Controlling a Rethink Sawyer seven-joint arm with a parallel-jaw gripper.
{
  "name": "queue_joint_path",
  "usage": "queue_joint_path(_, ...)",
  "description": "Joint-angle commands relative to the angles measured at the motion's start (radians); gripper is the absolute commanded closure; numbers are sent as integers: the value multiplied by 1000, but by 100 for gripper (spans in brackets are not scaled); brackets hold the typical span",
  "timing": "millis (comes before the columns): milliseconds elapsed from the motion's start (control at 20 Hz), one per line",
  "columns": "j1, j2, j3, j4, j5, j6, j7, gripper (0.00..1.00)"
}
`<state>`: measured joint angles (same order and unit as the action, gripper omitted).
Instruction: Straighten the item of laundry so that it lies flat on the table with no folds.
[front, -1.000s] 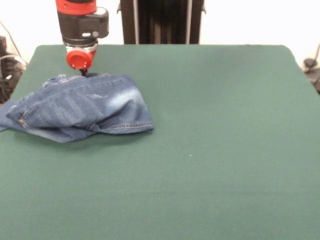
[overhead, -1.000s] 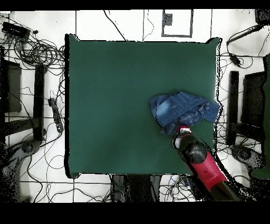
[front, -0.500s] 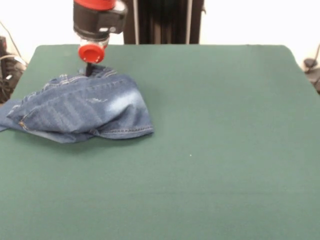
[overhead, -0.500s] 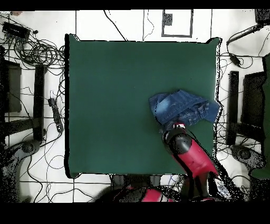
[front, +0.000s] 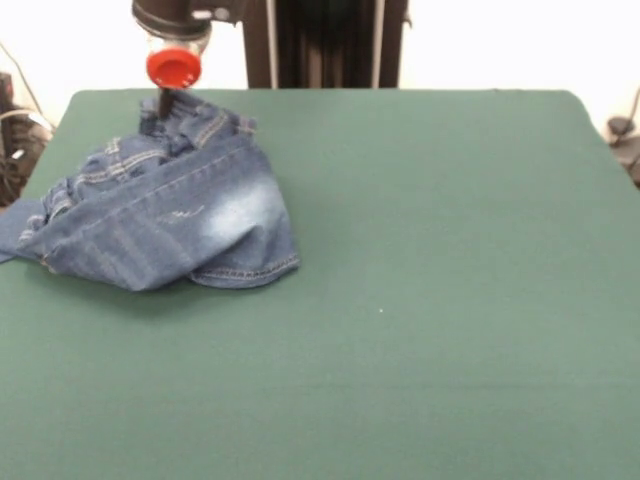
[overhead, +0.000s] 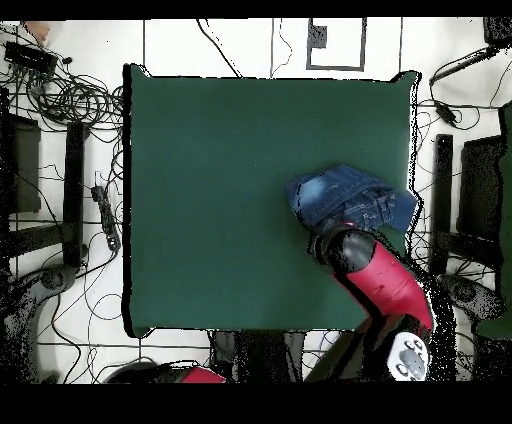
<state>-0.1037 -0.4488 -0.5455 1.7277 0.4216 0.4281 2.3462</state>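
Observation:
The item of laundry (front: 175, 215) is blue denim jeans with a faded pale patch, lying bunched and folded at the left of the green table (front: 430, 250). Its far edge is drawn up into a peak under my gripper (front: 163, 106), which is shut on the denim there, just below the red cap on the wrist. A hemmed edge curls at the heap's near right side. In the overhead view the jeans (overhead: 348, 198) lie near the table's right side, and my red arm (overhead: 378, 282) reaches over their lower edge and hides the gripper.
The green cloth of the table (overhead: 220, 200) stretches wide to the jeans' left in the overhead view. Cables and dark stands (overhead: 60, 150) lie on the floor around the table. The jeans' left end hangs close to the table edge (front: 12, 235).
My gripper has risen and moved back, pulling the jeans' far edge up with it. The heap has stretched toward the far side and shifted slightly.

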Motion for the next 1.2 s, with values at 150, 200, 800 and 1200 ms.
queue_joint_path(150, 28, -25, -104, -187, -18, 235, 187, 100)
queue_joint_path(200, 39, -21, -124, -200, -24, 257, 192, 100)
queue_joint_path(800, 56, -139, -224, -262, -118, 530, 106, 100)
queue_joint_path(1200, 51, -221, -250, -287, -190, 661, 85, 100)
